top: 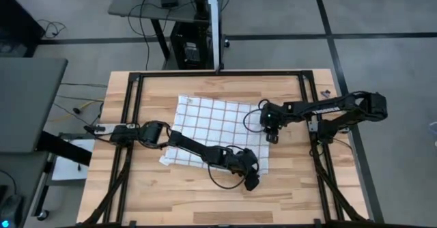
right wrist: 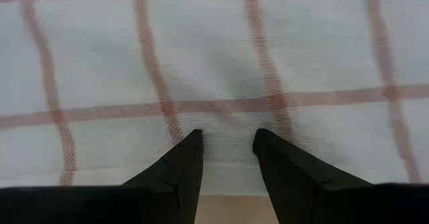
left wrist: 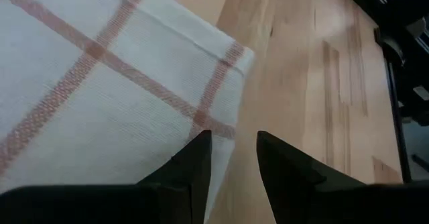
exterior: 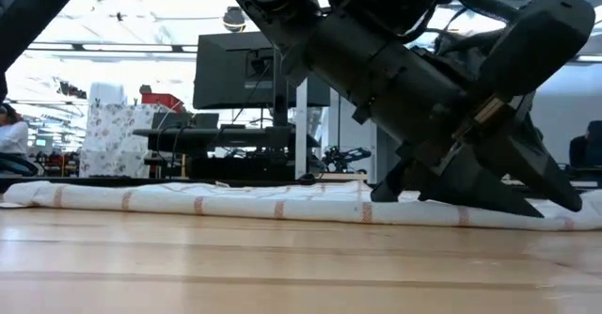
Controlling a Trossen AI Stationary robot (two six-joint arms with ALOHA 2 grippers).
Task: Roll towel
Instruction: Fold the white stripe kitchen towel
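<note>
Two grippers bracket one side of the towel point(top: 217, 134), which lies flat and unrolled across the middle of the table point(top: 293, 194). Nearest you, the left gripper point(top: 251, 182) sits at the towel's near right corner, its fingers point(left wrist: 194, 167) parted by a narrow gap that straddles the hem, one tip over cloth and one over bare wood, holding nothing. If you close there, you could catch only the hem's outermost threads, and the corner may slip free as you lift. Farther back, the right gripper point(top: 272, 134) meets the same edge, fingers point(right wrist: 188, 158) slightly apart with tips down over the hem, gripping nothing you can confirm. Uneven lifts would skew the roll. You have open wood along the near side and to the left, but the dark frame point(top: 205, 74) borders the far side.
</note>
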